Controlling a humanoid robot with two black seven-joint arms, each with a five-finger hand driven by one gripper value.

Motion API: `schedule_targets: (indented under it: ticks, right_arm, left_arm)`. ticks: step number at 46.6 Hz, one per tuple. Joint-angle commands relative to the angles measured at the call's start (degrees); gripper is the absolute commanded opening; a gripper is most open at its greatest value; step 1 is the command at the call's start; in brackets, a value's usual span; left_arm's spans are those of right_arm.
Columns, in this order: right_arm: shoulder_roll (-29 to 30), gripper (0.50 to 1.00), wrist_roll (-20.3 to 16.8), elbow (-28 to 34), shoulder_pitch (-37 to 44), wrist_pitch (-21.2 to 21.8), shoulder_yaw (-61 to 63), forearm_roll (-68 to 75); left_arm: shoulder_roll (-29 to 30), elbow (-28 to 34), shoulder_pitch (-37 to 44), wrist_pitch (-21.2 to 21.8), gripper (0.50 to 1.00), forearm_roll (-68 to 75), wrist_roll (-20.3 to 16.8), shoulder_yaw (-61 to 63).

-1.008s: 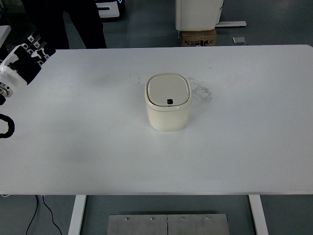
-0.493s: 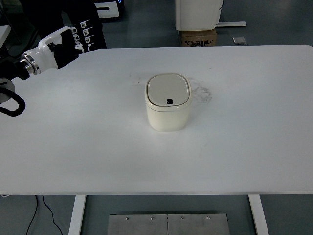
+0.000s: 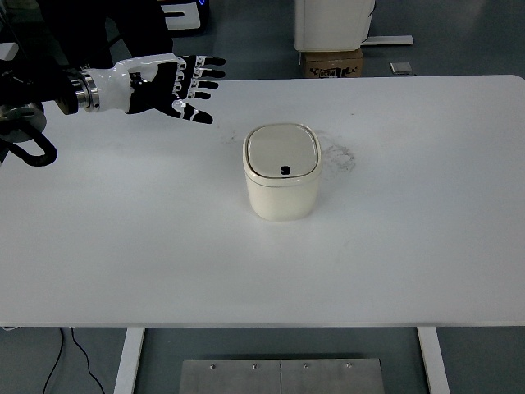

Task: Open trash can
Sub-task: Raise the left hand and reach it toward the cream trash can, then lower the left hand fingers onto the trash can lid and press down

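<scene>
A small cream trash can (image 3: 281, 174) with rounded corners stands near the middle of the white table (image 3: 164, 246). Its flat lid (image 3: 282, 153) is shut, with a small black button (image 3: 285, 171) at its front edge. My left hand (image 3: 182, 85) reaches in from the left edge, above the table's far left part. Its fingers are spread and hold nothing. It is to the left of the can and apart from it. The right arm does not show.
A person in dark clothes (image 3: 123, 29) stands behind the table's far left edge. A white appliance (image 3: 332, 23) and a cardboard box (image 3: 332, 62) stand on the floor beyond the far edge. Faint smudges (image 3: 340, 153) mark the table right of the can.
My left hand has moved to the right, from the table's far left corner toward the can, and its fingers are now spread. The can has not moved.
</scene>
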Motion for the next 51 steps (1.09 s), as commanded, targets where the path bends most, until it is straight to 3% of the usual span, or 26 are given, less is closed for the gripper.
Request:
schedule_targets:
  ticks: [1, 17, 45, 51]
  right_arm:
    - [0.0, 0.991, 0.0, 0.0, 0.0, 0.0, 0.0, 0.0]
    - [0.0, 0.991, 0.0, 0.0, 0.0, 0.0, 0.0, 0.0]
    - [0.0, 0.991, 0.0, 0.0, 0.0, 0.0, 0.0, -0.1]
    - [0.0, 0.991, 0.0, 0.0, 0.0, 0.0, 0.0, -0.1]
  left_arm:
    - [-0.1, -1.4, -1.5, -0.9, 1.000, 1.5, 0.6, 1.0]
    - [-1.9, -2.9, -5.8, -8.0, 1.000, 15.1, 0.7, 1.6]
    - [-8.4, -2.8, -9.5, -8.0, 1.000, 26.1, 0.7, 1.6]
    - [-9.6, -2.9, -10.0, -8.0, 1.000, 26.3, 2.5, 1.6]
